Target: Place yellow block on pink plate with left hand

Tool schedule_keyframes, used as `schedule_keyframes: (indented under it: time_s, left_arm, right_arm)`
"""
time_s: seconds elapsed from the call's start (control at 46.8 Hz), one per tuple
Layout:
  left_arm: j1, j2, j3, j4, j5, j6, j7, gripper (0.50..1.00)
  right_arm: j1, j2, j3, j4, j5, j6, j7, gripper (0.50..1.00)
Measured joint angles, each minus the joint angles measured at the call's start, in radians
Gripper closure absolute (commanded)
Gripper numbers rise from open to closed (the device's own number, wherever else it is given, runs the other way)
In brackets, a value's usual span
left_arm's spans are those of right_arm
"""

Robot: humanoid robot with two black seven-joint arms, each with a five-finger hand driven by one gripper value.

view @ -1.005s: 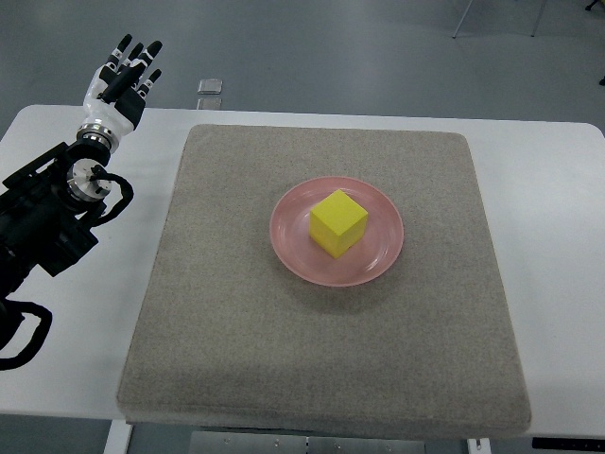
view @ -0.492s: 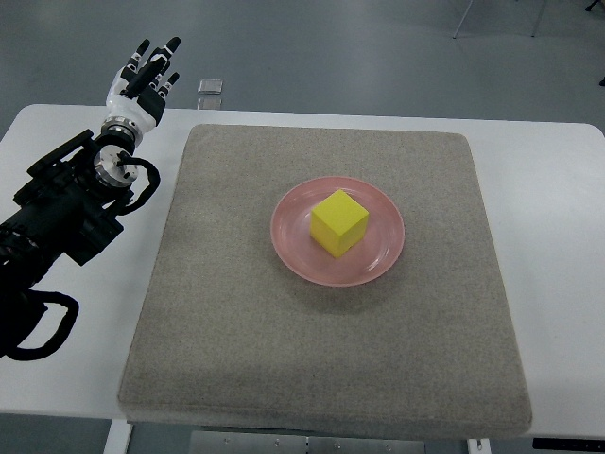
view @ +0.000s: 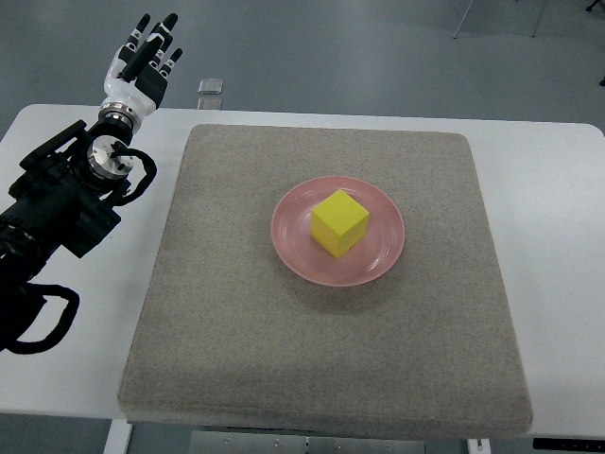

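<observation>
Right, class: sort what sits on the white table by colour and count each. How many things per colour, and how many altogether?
Yellow: 1, the yellow block
Pink: 1, the pink plate under it
Grey: 1, the grey mat beneath both
Total: 3

**Left arm raised at the far left, hand open and empty**

I see only my left arm. It enters from the picture's left edge as a bulky black forearm with looped black cables, running diagonally up toward the top left. A round silver wrist joint links it to the left hand (view: 140,68), which has a white palm shell and black fingers (view: 168,23). The fingers are extended and slightly spread, pointing away from me, grasping nothing.
</observation>
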Motion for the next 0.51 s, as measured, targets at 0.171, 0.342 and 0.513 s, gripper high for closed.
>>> schedule_keyframes:
  time_s: [0.171,0.342,0.513]
  left_arm:
    - [0.003,0.005,0.000,0.003,0.000,0.006,-0.003,0.510]
    - [0.011,0.018,0.004,0.003,0.000,0.008,-0.005,0.510]
    - [0.019,0.021,0.005,0.003,0.000,0.007,-0.005,0.510]
  right_arm:
    - [0.003,0.000,-0.009,0.036,-0.010,-0.017,0.000,0.576]
    - [0.003,0.000,-0.016,0.079,-0.013,-0.006,-0.002,0.576]
    - [0.003,0.000,-0.012,0.078,-0.009,-0.010,-0.005,0.576]
